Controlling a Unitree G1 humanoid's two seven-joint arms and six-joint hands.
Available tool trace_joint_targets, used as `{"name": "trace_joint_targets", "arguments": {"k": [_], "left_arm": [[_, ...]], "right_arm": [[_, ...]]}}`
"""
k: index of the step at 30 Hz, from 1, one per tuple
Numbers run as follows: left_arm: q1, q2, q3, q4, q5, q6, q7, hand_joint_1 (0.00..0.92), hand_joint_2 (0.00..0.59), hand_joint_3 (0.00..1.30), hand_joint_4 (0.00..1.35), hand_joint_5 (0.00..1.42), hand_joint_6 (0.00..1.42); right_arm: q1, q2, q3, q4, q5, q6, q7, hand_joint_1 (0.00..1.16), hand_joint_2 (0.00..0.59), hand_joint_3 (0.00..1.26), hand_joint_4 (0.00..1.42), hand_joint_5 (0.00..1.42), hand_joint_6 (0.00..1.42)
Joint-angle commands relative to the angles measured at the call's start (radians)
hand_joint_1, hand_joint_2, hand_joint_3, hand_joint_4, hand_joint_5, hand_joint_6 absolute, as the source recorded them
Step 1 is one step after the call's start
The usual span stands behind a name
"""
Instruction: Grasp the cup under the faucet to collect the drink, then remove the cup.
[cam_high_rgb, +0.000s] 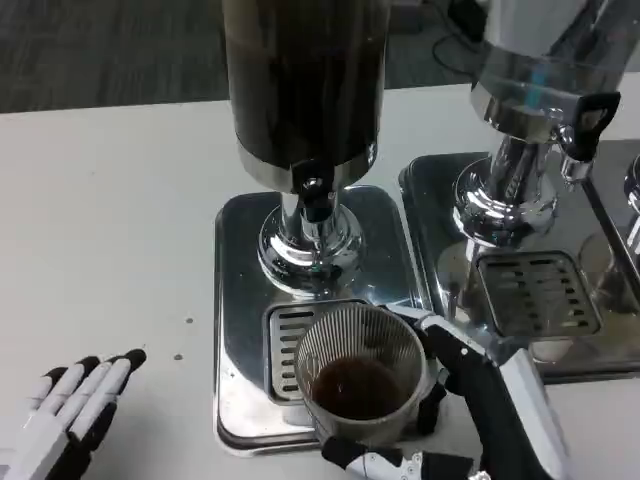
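The right hand (470, 400) grips the cup (360, 375) over the steel tray (240, 300). The left hand (75, 405) hovers low over the white table (110, 220), fingers apart, holding nothing.

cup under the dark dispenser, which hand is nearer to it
Right. The right hand wraps around the cup, touching it; the left hand hovers apart over the table, off to the cup's left.

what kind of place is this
Probably a drinks station set up for testing, perhaps in an office or lab: two steel dispensers, one dark and one at right, stand on drip trays on a white table, with grey carpet and cables behind.
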Motion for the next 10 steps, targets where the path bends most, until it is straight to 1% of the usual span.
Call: {"name": "trace_joint_targets", "arguments": {"k": [1,10], "left_arm": [[0.008,0.001,-0.012,-0.013,0.007,0.01,0.02,0.0,0.052,0.0,0.0,0.0,0.0],[0.006,0.003,-0.022,-0.015,0.005,0.028,0.022,0.0,0.05,0.0,0.0,0.0,0.0]], "right_arm": [[0.002,0.001,0.001,-0.033,0.015,-0.052,-0.008,0.9,0.186,0.55,0.63,0.76,1.09],[0.001,0.008,0.003,-0.032,0.011,-0.046,-0.01,0.9,0.186,0.55,0.64,0.76,1.09]]}}
